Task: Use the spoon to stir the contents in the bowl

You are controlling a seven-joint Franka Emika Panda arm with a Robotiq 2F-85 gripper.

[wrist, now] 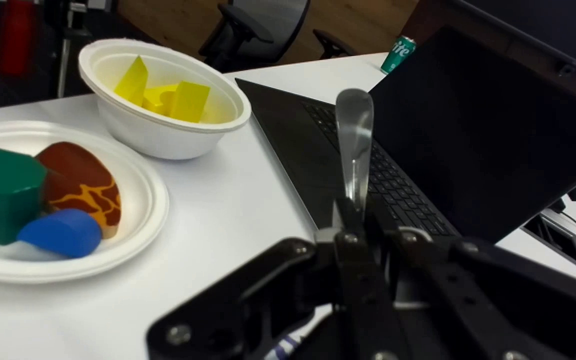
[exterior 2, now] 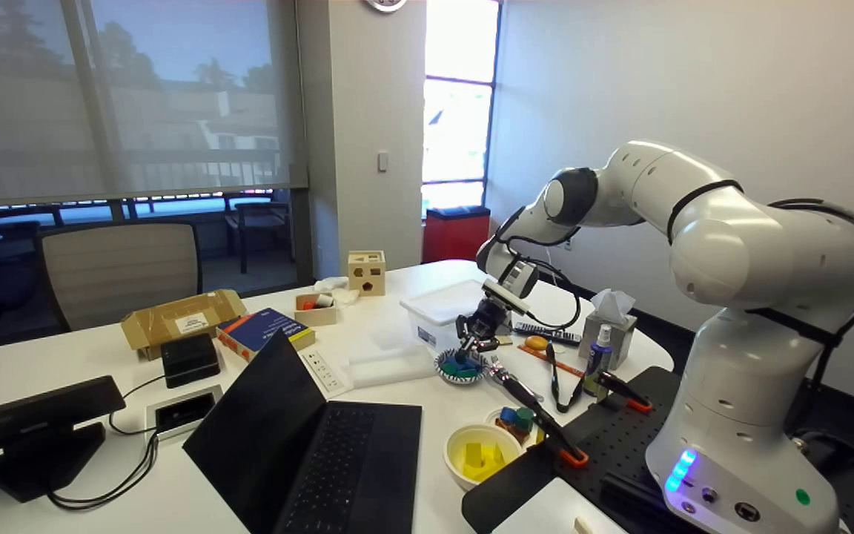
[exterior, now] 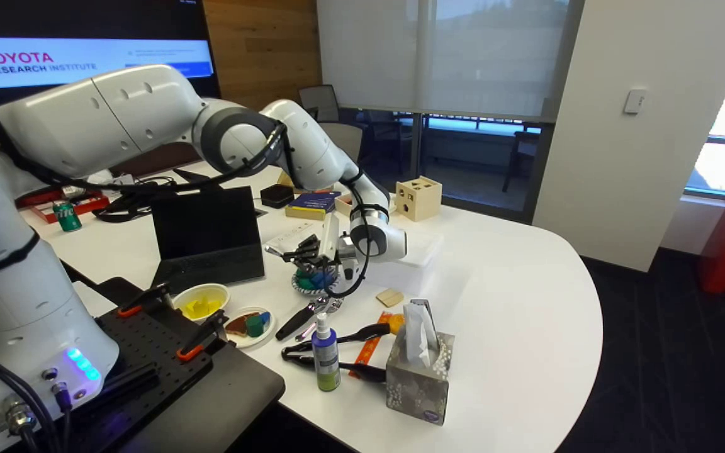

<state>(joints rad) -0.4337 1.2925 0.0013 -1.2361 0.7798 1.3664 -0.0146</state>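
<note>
The bowl (exterior: 316, 292) is small and round with a black-and-white patterned rim, and holds green and blue pieces. It also shows in an exterior view (exterior 2: 459, 380), and a sliver of its rim shows in the wrist view (wrist: 288, 345). My gripper (exterior: 294, 254) is low over the bowl; it also shows in an exterior view (exterior 2: 465, 345). In the wrist view the gripper (wrist: 360, 215) is shut on the silver spoon (wrist: 354, 135), whose flared handle end sticks out beyond the fingertips. The spoon's lower end is hidden, so I cannot tell whether it touches the pieces.
A white bowl (wrist: 158, 142) with yellow pieces and a white plate (wrist: 153, 200) with colored pieces stand near the base. A laptop (exterior: 211, 226) stands beside them. A clear plastic box (exterior 2: 434, 315) is close behind the bowl. Tongs (exterior 2: 554, 378), a spray bottle (exterior: 325, 358) and a tissue box (exterior: 419, 384) stand nearby.
</note>
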